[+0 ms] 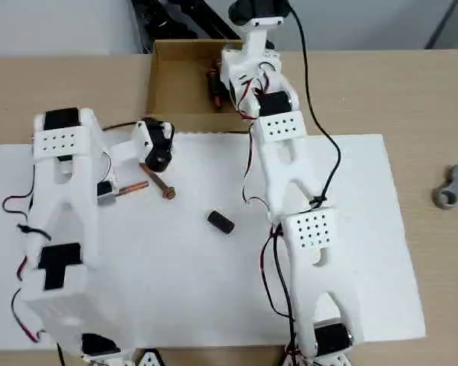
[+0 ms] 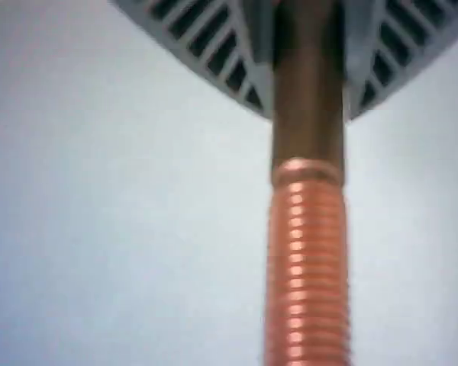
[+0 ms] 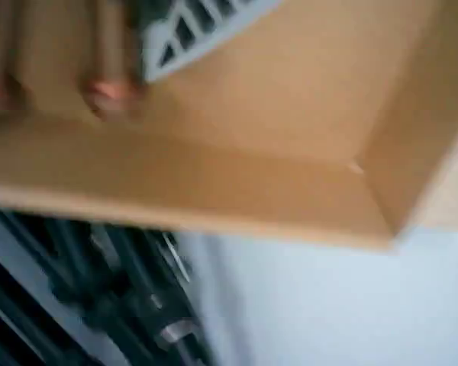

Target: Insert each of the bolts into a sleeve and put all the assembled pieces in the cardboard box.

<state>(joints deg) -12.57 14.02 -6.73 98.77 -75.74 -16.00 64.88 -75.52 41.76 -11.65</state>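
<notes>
Left claw (image 2: 305, 76) clamps bolt (image 2: 305, 252); right arm (image 1: 278, 152) stretched over box (image 1: 175, 76).

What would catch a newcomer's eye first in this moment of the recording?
A copper bolt fills the left wrist view, clamped in the left gripper above the white sheet. The right gripper is over the cardboard box beyond the sheet. One black sleeve lies loose on the sheet between the two arms.
</notes>
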